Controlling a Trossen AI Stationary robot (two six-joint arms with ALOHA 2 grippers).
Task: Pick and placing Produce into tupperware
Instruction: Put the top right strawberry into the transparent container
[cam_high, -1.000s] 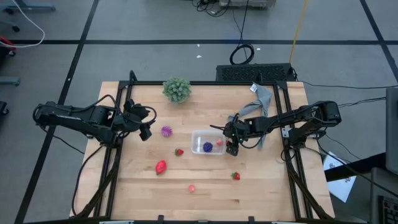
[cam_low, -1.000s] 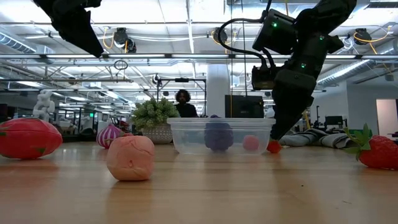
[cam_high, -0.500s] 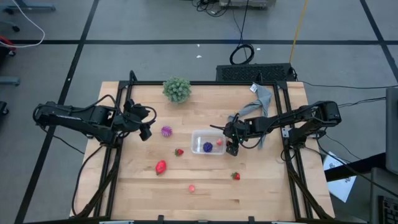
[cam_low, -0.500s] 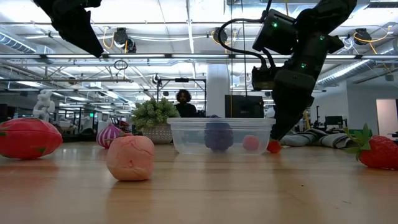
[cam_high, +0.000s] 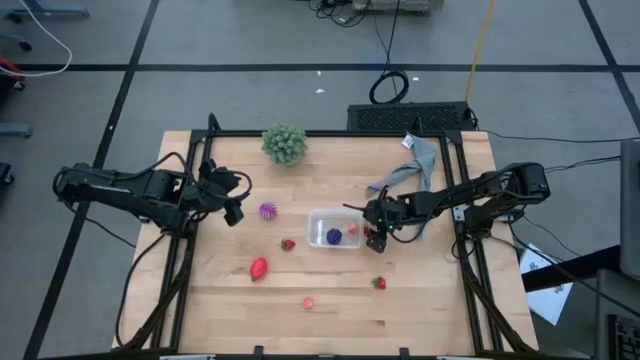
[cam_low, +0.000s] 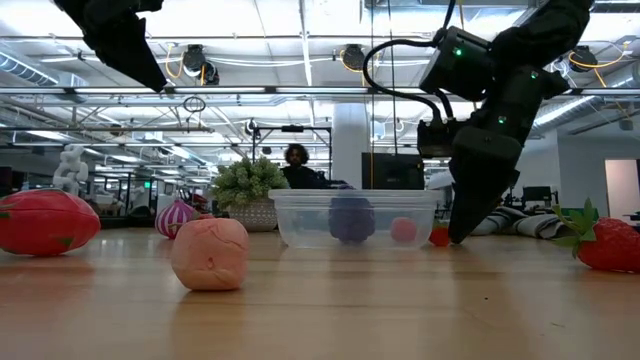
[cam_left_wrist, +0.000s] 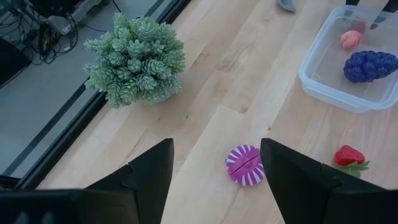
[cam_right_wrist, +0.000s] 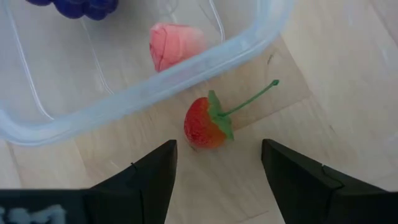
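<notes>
My station: robotics lab. Open hall with exposed ceiling ducts (cam_low: 300, 95), grey taped floor (cam_high: 250, 100), loose cables (cam_high: 390, 85), framed wooden table (cam_high: 330, 290), person (cam_low: 294, 165) behind.

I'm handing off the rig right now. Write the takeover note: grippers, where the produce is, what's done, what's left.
Right gripper: open, empty, low beside the tupperware, right over a small stemmed red fruit lying on the table against its wall.
Left gripper: open, empty, raised above the magenta ball.
Done: purple grape cluster and a pink piece are in the tupperware.
Left: the stemmed fruit, magenta ball, strawberry beside the tupperware, large red fruit, pink fruit, strawberry near the front.
</notes>
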